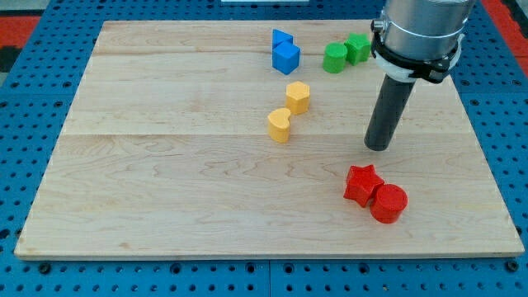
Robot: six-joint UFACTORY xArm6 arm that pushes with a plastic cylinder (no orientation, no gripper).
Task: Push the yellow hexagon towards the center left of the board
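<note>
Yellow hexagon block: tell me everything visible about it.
The yellow hexagon block is a small, matte, solid-looking prism standing flat on the pale wooden board, slightly above centre. The yellow heart-shaped block sits just below-left, very close; contact is unclear. The blue blocks lie above it. My tip rests well off to the view's right, apart from it.

Wooden board (165,190) is laid w/ blocks: blue pair (285,52) at 12, green pair (346,54) approx 1, yellow hexagon (298,96) & yellow heart (280,125) near ctr, red star (362,184) touching red cylinder (388,203) at 4
</note>
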